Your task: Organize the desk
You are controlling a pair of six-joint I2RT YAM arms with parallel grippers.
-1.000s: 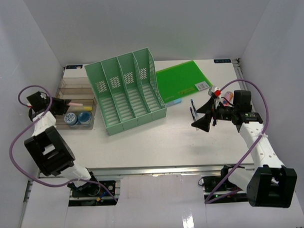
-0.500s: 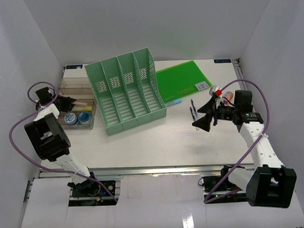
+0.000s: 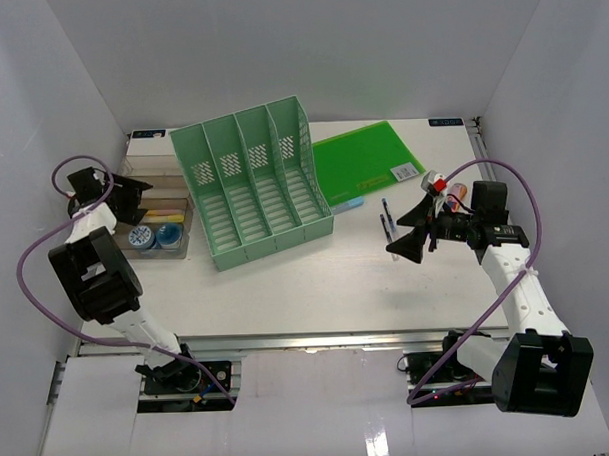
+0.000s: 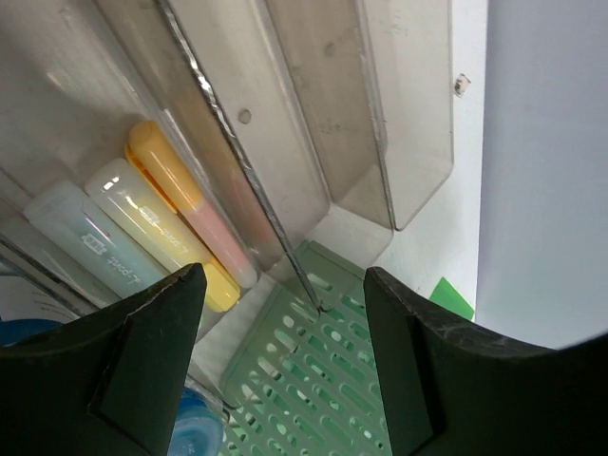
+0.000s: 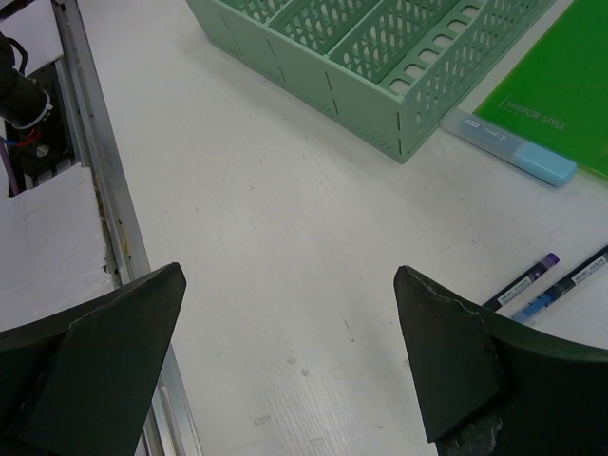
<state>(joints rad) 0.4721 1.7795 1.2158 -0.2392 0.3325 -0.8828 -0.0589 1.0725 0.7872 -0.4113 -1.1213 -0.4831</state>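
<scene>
Across the white desk (image 3: 287, 289) before both arms, tidying looks half done.
Right gripper (image 3: 410, 230) gapes empty near two loose pens (image 3: 386, 221); left gripper (image 4: 282, 277) hangs open over the tray (image 4: 418, 114) of stowed highlighters (image 4: 171, 223); beyond, a green folder (image 3: 367, 161) lies unfiled.

Pens (image 5: 522, 281) partly beyond right edge

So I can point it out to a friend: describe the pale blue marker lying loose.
Find the big mint-green file rack on the desk. At its near right corner, along the edge of the bright green folder, lies the pale blue marker. It is thick and pastel, unlike the two thin dark pens further right.
</scene>
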